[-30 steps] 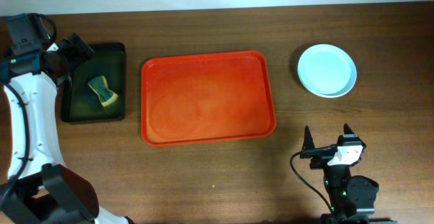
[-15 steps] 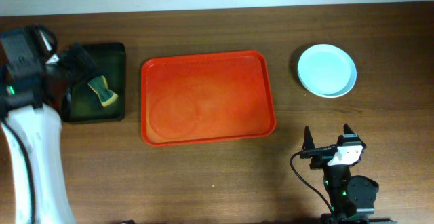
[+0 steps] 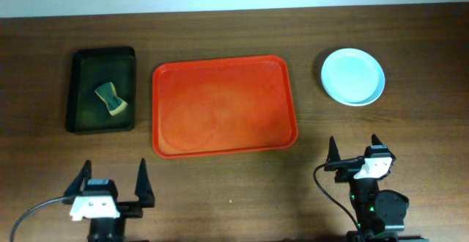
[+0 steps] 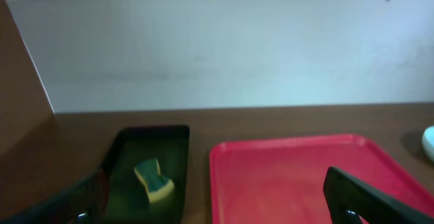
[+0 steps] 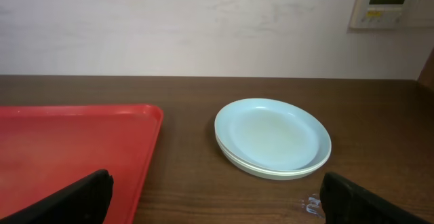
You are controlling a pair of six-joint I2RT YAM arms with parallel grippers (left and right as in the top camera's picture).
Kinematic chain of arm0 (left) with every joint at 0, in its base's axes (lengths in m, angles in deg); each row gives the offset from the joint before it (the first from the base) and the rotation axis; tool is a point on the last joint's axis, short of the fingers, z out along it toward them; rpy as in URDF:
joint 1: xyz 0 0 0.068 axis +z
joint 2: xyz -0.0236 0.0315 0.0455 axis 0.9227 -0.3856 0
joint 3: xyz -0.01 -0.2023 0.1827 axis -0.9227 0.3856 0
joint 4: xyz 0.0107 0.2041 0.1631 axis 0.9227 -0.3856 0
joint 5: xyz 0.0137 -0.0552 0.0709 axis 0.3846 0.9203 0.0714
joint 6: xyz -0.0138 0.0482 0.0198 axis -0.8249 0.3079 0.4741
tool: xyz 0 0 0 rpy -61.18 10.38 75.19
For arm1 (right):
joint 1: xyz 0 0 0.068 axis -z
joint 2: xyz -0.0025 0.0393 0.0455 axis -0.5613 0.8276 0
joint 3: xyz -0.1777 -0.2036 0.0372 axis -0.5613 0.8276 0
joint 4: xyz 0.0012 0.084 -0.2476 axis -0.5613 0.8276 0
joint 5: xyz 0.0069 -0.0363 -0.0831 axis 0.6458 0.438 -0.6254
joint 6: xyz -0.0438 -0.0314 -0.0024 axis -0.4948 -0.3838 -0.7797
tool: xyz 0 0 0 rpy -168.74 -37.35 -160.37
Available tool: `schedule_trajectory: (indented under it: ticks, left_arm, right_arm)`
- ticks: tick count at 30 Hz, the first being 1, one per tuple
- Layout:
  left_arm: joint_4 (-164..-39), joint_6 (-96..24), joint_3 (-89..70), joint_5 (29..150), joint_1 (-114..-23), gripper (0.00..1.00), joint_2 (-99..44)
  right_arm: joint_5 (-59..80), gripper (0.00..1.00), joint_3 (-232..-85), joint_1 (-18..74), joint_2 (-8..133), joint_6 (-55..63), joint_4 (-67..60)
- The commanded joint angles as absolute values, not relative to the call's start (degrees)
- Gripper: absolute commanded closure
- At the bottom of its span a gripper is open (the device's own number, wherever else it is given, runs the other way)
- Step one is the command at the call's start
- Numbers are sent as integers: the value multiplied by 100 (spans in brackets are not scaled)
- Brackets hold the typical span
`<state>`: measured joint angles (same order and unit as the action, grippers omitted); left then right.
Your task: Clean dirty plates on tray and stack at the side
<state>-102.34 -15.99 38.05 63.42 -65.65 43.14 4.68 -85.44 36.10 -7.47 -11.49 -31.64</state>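
The red tray lies in the middle of the table with nothing on it; it also shows in the left wrist view and the right wrist view. A stack of plates with the pale blue one on top stands right of the tray; the right wrist view shows rims of others beneath it. My left gripper is open and empty at the front left, below the tray. My right gripper is open and empty at the front right, in front of the plates.
A dark green-black tray at the far left holds a yellow-green sponge, also seen in the left wrist view. A pale wall runs behind the table's far edge.
My left arm has pulled back from over the dark tray to the front left of the table. The sponge stays in the dark tray. The right arm has not moved.
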Motion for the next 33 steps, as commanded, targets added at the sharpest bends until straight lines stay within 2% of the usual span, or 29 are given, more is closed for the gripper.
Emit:
schedule_trajectory:
  ticks: [1,8,14,33]
  left_arm:
    - [-10025,-1489,4152,6532,-6580,1,4347]
    - [-8941,-1487,5715,6526,-6578,1,4349]
    - [-7166,-1489,6904,6528,-6580,1,4353]
    - [-7231,-1398,6985,5901,-6578,1,4353]
  right_arm:
    - [437,2,-8498,3647,-789,-1101,-3146]
    - [437,2,-8498,3647,-789,-1099,-3146]
    - [437,2,-8498,3647,-789,-1101,-3146]
    - [437,2,-8498,3647,-789,-1101,-3146]
